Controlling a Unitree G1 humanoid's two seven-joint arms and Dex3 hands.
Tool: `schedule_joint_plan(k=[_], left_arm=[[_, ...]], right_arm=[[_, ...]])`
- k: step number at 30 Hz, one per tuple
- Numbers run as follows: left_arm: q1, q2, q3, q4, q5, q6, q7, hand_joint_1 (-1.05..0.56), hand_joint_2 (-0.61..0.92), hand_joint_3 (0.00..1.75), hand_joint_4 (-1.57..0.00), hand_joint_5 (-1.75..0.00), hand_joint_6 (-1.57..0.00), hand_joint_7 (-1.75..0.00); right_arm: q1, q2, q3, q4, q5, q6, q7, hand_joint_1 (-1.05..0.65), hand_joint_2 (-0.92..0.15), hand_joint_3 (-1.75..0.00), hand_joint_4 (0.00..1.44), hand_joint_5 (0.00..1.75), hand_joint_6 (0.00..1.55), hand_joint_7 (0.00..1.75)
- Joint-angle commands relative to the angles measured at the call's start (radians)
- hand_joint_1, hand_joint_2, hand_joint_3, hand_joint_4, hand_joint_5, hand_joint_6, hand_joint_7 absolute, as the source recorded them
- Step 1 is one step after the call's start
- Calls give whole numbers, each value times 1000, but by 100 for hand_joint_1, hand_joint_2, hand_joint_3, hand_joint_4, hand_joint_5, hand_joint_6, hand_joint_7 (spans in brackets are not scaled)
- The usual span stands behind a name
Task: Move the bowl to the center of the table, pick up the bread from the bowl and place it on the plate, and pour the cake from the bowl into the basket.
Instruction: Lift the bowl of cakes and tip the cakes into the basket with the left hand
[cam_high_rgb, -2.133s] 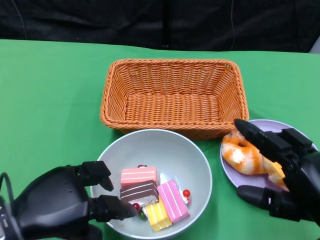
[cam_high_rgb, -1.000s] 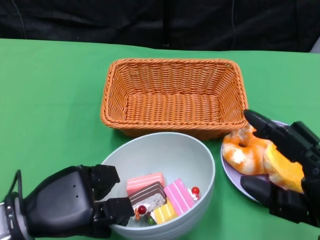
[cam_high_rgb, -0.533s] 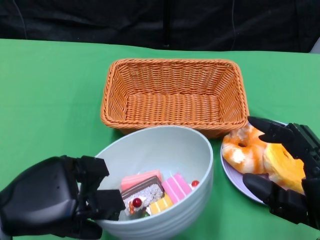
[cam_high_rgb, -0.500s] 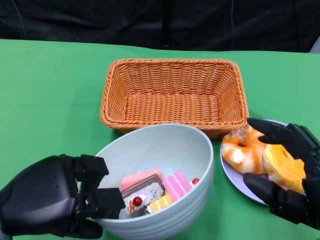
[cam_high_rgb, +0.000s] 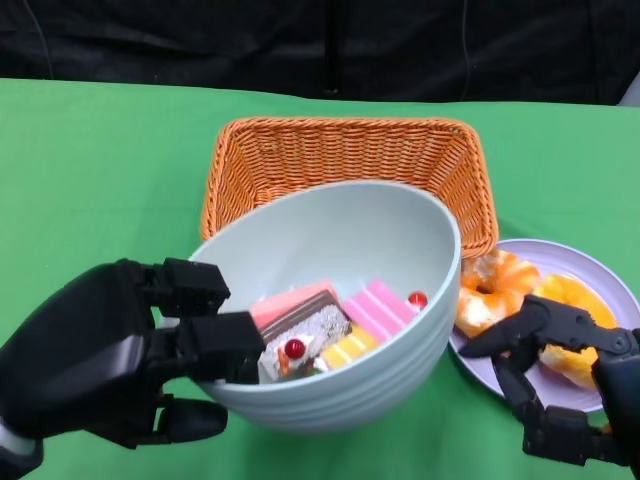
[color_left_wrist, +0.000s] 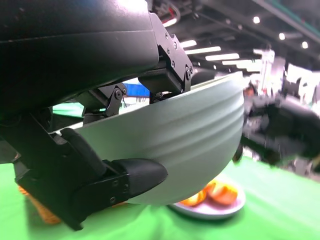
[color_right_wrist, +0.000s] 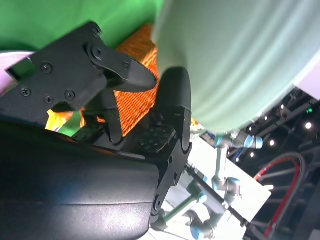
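Green cloth covered your table (cam_high_rgb: 90, 170). Your left hand (cam_high_rgb: 110, 365) gripped the bowl's (cam_high_rgb: 350, 240) rim, holding it raised and tilted before the basket (cam_high_rgb: 345, 150), cake pieces (cam_high_rgb: 330, 325) inside. Your right hand (cam_high_rgb: 565, 385) hovered empty, fingers closing, over the plate (cam_high_rgb: 600, 290) where the bread (cam_high_rgb: 495, 290) lay.

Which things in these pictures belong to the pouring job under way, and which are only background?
Part of the job:
- bowl, lifted clear of the table in the left hand
- cake pieces inside the bowl
- basket behind the bowl
- bread on the plate
- right hand, holding nothing

Only background:
- green table
- black backdrop
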Motion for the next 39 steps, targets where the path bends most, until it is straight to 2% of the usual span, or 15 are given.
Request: schedule_joint_plan(k=[1, 8, 12, 20, 24, 27, 31, 34, 39], left_arm=[[-16, -47, 12, -17, -71, 41, -45, -20, 15, 155, -102, -175, -71, -175], [-86, -172, -12, 38, -194, 142, -148, -23, 16, 165, -107, -175, -81, -175], [-124, -243, -26, 85, -256, 187, -201, -18, 18, 167, -107, -175, -85, -175], [-225, -415, -24, 202, -359, 296, -248, -9, 17, 174, -105, -175, -87, -174], [-281, -519, -14, 288, -392, 352, -235, -9, 20, 174, -109, -174, -93, -165], [-312, -587, -3, 352, -411, 383, -228, -11, 27, 167, -108, -175, -95, -161], [-349, -666, 26, 439, -431, 418, -219, -13, 25, 169, -106, -175, -91, -165], [-365, -729, 46, 452, -488, 525, -228, -15, 24, 172, -103, -175, -89, -167], [-373, -788, 79, 441, -552, 658, -240, -14, 24, 172, -103, -175, -87, -174]], right_arm=[[-4, -18, -3, 13, 1, -18, 9, -10, -23, -165, 101, 170, 86, 139], [-8, -20, 5, 37, -10, -37, 13, -11, -18, -172, 100, 175, 85, 148], [-7, -24, 8, 43, -33, -50, 7, -11, -14, -174, 100, 175, 84, 148], [-7, -28, 8, 67, -34, -65, 11, -10, -15, -172, 97, 175, 83, 146], [-10, -28, 8, 77, -28, -68, 12, -11, -15, -171, 97, 175, 82, 145], [-12, -29, 7, 83, -22, -71, 12, -11, -15, -171, 97, 175, 82, 145], [-12, -29, 6, 89, -17, -79, 11, -11, -14, -171, 97, 175, 82, 145], [-9, -27, 7, 87, -13, -80, 12, -12, -15, -171, 97, 175, 83, 144], [-6, -24, 10, 86, -12, -78, 11, -12, -14, -171, 98, 175, 83, 144]])
